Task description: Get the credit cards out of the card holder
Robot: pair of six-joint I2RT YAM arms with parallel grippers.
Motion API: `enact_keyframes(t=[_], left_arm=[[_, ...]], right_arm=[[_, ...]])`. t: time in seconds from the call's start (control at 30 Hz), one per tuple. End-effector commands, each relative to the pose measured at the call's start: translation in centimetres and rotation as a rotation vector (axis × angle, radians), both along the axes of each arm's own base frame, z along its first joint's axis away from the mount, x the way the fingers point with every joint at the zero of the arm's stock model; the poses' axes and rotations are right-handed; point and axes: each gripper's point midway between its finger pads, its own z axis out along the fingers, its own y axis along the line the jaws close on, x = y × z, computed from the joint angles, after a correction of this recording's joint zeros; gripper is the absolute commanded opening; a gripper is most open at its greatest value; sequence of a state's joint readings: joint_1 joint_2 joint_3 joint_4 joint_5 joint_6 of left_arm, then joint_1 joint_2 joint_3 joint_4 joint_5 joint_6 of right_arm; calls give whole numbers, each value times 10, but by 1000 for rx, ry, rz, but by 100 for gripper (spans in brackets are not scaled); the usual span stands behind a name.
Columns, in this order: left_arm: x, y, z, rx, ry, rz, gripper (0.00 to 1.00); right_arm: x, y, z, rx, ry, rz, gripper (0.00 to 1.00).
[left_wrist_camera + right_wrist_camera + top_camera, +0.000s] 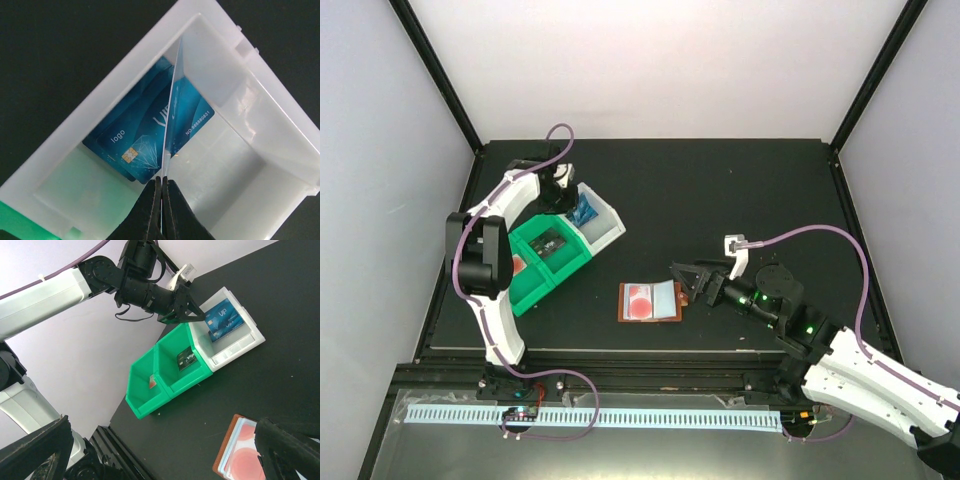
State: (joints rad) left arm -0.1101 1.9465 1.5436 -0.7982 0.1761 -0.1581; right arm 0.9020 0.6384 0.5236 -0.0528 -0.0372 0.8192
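Note:
The brown card holder (650, 301) lies open on the black table, with a red card (638, 300) in its left pocket. It also shows in the right wrist view (240, 450). My left gripper (161, 182) is shut on a blue credit card (170, 115), held edge-on over the white bin compartment (225, 165), where other blue cards (135, 140) lie flat. That gripper also shows in the top view (570, 205). My right gripper (686, 284) is open and empty at the holder's right edge, and its fingers (35, 450) stand wide apart.
The green-and-white bin tray (535, 275) stands at the back left. A dark card (186, 359) lies in its middle green compartment and a small red card (152, 382) in the end one. Walls enclose the table on three sides.

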Motion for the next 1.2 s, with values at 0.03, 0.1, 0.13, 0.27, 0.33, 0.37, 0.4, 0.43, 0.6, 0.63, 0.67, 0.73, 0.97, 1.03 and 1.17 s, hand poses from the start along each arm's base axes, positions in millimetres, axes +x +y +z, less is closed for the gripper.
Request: enact_keyframes(t=[0.03,0.1,0.13,0.27,0.33,0.37,0.4,0.43,0.6,0.63,0.67,0.73,0.97,1.03,1.17], left_arm=[[15,12,9,47,-34,45,1],[17,15,9,61,-38,56,2],[17,16,9,66,-39,60,3],[19,19,9,79,-37,68,6],[20,20,10,91,-37,72,6],[20,21,11,95,-39,76,7],[21,21,12,95,-43,76,8],[22,21,15,93,-49,80,9],[24,18,28,74,-76,85,15],[24,18,30,73,-77,86,16],[24,18,31,73,-77,88,17],[25,19,34,74,-81,98,19],[22,12,61,15,-125,105,38],[19,6,75,-21,-150,95,45],[9,-2,97,-87,-177,89,57]], right_arm=[[4,-7,16,7,-50,-36,100],[4,-9,17,6,-52,-41,100],[5,-9,17,4,-53,-44,100],[5,-13,17,2,-56,-56,100],[5,-14,17,1,-57,-61,100],[5,-15,16,2,-56,-62,100],[4,-15,17,4,-57,-62,100],[4,-15,17,7,-56,-60,100],[3,-15,19,15,-55,-57,100],[3,-15,18,15,-55,-57,100],[3,-15,18,16,-54,-57,100],[2,-15,18,18,-52,-54,100],[1,-13,8,-5,-35,-39,100],[1,-13,3,-21,-22,-38,100],[2,-16,-4,-59,8,-56,100]])
